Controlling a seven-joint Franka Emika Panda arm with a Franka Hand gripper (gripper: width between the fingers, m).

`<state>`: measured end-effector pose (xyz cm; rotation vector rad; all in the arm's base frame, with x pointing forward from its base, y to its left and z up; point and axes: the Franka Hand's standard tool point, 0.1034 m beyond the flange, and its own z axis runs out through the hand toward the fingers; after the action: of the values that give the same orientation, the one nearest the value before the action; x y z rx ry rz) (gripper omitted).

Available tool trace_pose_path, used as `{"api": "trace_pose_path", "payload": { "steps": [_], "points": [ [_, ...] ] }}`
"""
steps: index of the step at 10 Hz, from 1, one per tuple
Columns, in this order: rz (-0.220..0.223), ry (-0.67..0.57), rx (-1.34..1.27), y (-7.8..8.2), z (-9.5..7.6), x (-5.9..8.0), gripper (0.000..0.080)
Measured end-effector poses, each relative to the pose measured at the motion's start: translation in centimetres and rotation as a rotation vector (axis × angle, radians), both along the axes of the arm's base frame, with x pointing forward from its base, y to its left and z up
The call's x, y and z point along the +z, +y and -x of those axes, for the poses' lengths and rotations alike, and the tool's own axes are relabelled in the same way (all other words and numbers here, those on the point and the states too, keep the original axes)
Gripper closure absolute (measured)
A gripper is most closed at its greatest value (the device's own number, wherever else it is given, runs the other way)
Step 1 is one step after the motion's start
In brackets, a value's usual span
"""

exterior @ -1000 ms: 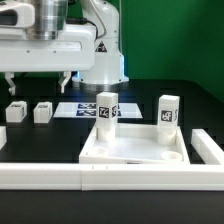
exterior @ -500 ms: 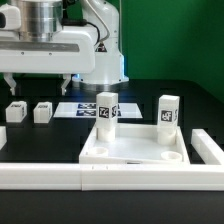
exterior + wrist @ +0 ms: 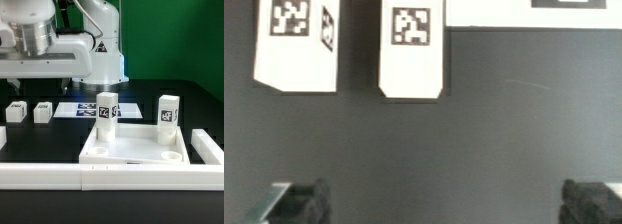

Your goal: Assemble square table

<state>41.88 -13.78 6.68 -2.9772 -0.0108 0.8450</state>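
A: What's the square table (image 3: 130,152) made of?
B: Smooth white plastic with a faint sheen; legs (image 3: 107,112) and border wall (image 3: 60,178) likewise.
A: And the bench (image 3: 200,110)?
B: Black, matt, slightly grainy.

The black table (image 3: 50,140) bears the white slab (image 3: 130,150), two loose legs (image 3: 16,112) (image 3: 42,111), the marker board (image 3: 82,108) and the border wall (image 3: 40,177).

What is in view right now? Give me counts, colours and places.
tabletop: one, white, on the table inside the border wall's corner
upright legs: two, white with tags, standing at the tabletop's far corners
loose legs: two, white with tags, lying at the exterior view's left
marker board: one, white with black tags, flat behind the tabletop
border wall: one, white, along the front and the exterior view's right
table: one, black
arm: one, white, rear
gripper: one, open, empty, above the loose legs
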Motion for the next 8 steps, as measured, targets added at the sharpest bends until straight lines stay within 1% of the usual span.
{"api": "trace_pose_path", "payload": {
  "steps": [1, 2, 3, 5, 6, 7, 8],
  "points": [
    [-0.011, 0.104, -0.011, -0.1, 0.4, -0.3, 0.0151],
    [-0.019, 0.174, -0.006, 0.0, -0.1, -0.6, 0.0151],
    [-0.027, 0.225, 0.002, 0.3, -0.2, -0.8, 0.0151],
    [-0.041, 0.325, 0.008, 0.7, 0.1, -1.3, 0.0151],
    [-0.043, 0.316, 0.012, 0.8, -0.1, -1.4, 0.0151],
    [-0.047, 0.320, 0.015, 0.7, 0.2, -1.5, 0.0151],
    [-0.037, 0.354, 0.007, -0.6, 2.1, -2.2, 0.0151]
  ]
}}
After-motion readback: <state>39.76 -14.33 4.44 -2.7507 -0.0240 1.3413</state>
